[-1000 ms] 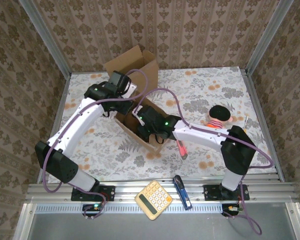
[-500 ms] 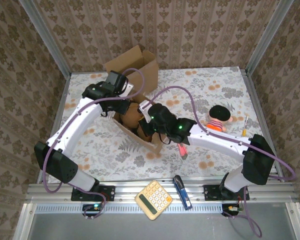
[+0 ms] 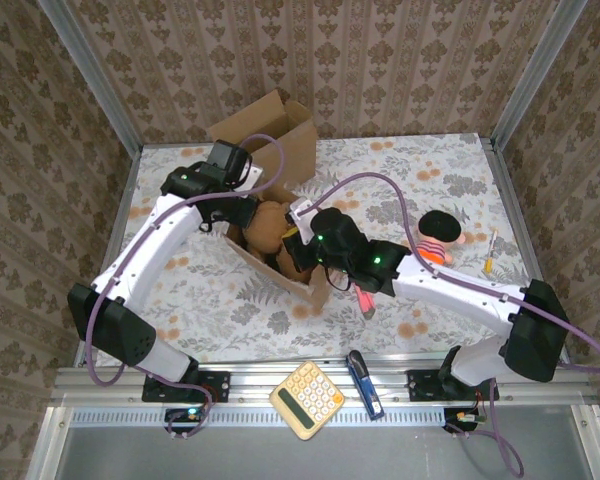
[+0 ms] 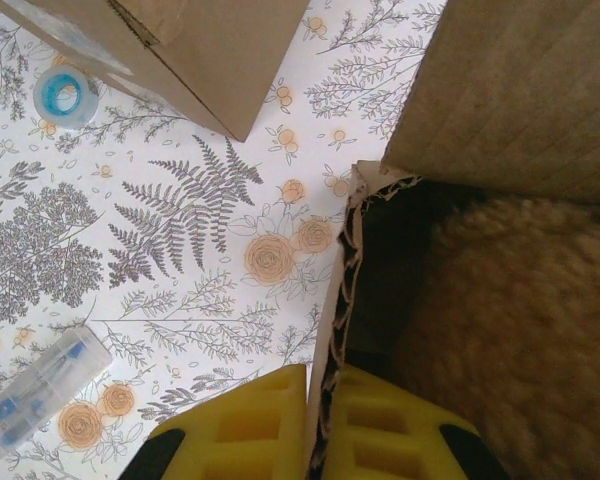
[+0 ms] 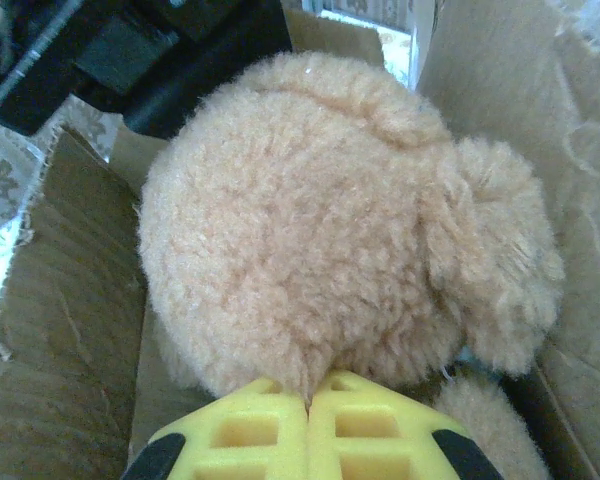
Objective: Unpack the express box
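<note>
Top view: the left gripper (image 3: 238, 216) pins a wall of the express box (image 3: 285, 278), apparently to steady it. Left wrist: its jaws clamp the cardboard edge. Right wrist: the right gripper (image 5: 308, 395) pinches the plush bear (image 5: 320, 220) inside the box, seemingly to lift it out

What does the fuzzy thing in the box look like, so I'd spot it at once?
Find the open cardboard box in the middle of the flowered table. Inside it sits a plush toy, with the right tool pinching its fur. Unlike the striped doll lying outside, it is plain tan and woolly all over.
</note>
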Robot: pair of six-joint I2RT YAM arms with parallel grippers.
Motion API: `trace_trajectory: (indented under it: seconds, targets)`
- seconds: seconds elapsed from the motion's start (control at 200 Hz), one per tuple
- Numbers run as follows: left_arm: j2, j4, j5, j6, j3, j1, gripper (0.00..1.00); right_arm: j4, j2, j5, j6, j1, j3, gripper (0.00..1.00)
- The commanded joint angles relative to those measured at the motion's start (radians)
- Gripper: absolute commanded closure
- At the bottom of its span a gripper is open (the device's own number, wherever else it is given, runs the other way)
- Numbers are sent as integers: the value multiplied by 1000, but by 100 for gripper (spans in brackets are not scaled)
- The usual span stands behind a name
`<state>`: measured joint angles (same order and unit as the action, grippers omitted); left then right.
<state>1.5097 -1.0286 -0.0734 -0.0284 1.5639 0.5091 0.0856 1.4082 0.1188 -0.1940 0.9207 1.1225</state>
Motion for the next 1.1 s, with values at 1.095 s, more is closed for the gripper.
trace_trajectory:
  seconds: [1.095]
  targets:
    - [62, -124, -103, -231, -24, -179, 100, -198, -324, 219, -111, -52, -51, 100]
